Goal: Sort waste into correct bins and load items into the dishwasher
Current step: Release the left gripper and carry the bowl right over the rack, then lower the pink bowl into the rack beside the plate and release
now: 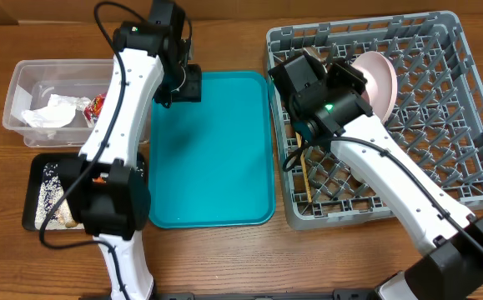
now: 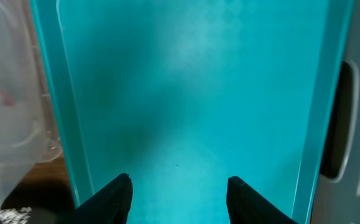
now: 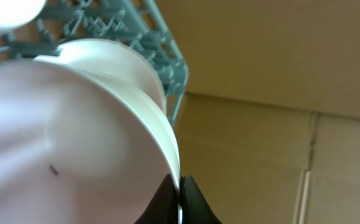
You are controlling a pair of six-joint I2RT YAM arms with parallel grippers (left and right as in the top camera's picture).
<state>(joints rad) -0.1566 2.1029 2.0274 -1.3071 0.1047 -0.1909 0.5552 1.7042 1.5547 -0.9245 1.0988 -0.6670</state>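
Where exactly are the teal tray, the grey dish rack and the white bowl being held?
teal tray [image 1: 216, 158]: overhead view, bare middle of its floor.
grey dish rack [image 1: 466, 108]: overhead view, peg grid on its right side.
white bowl [image 3: 74, 130]: right wrist view, its curved outer wall.

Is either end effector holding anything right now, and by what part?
The right end effector pinches the white bowl by its rim; the left end effector is open, empty.

The teal tray [image 1: 216, 158] is standing out; the rack [image 1: 450, 125] is showing grey gridwork, the bowl [image 1: 379, 79] white, the wrapper [image 1: 98, 105] red.
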